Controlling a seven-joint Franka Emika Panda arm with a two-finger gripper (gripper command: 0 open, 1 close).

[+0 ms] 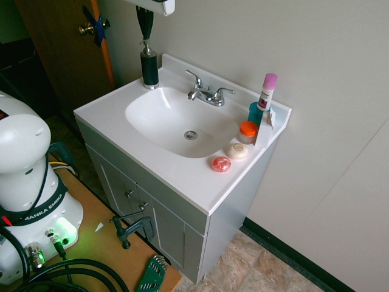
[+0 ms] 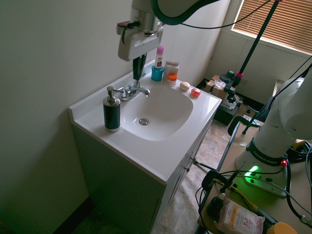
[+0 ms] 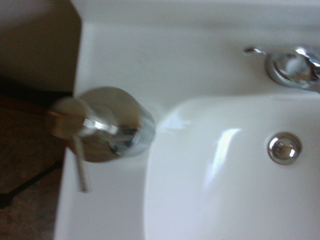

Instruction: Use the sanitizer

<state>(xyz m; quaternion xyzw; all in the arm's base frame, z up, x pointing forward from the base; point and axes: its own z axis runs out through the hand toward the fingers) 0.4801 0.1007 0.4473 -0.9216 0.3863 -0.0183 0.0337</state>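
Two containers: teal cup (image 2: 157,74) holds pink-capped tube (image 2: 159,57).

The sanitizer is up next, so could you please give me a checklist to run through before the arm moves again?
1. Sanitizer upright on the countertop: ok.
2. Jaws shut, as seems best for pressing: ok.
3. Gripper lined up over the pump head: not ok; the second exterior view shows a sideways gap, with the fingertips near the faucet.
4. Pump head clear of contact: ok, that same gap shows it.
5. Enough liquid inside to dispense: cannot tell, the bottle is dark.
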